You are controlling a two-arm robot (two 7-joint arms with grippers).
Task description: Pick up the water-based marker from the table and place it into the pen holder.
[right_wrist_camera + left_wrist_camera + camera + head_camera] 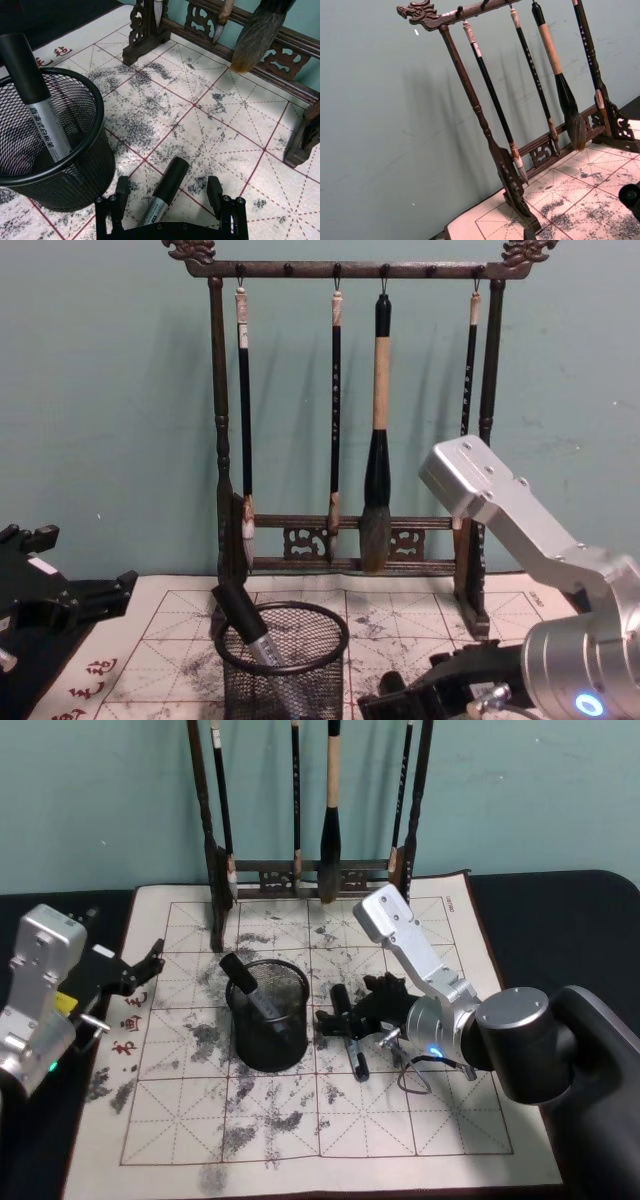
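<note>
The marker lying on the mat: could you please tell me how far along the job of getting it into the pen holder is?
Done: one marker already stands tilted in the pen holder. In hand: the right gripper is open, straddling the second marker, which lies flat on the mat, not yet gripped. Left: close, lift, drop it in the holder. The left gripper is parked at the mat's left edge.

A plain teal wall rises far behind the right claw. Beneath the claw lies an ink-stained grid mat on a black counter; a dark rack stands behind, shadowing the wall.
</note>
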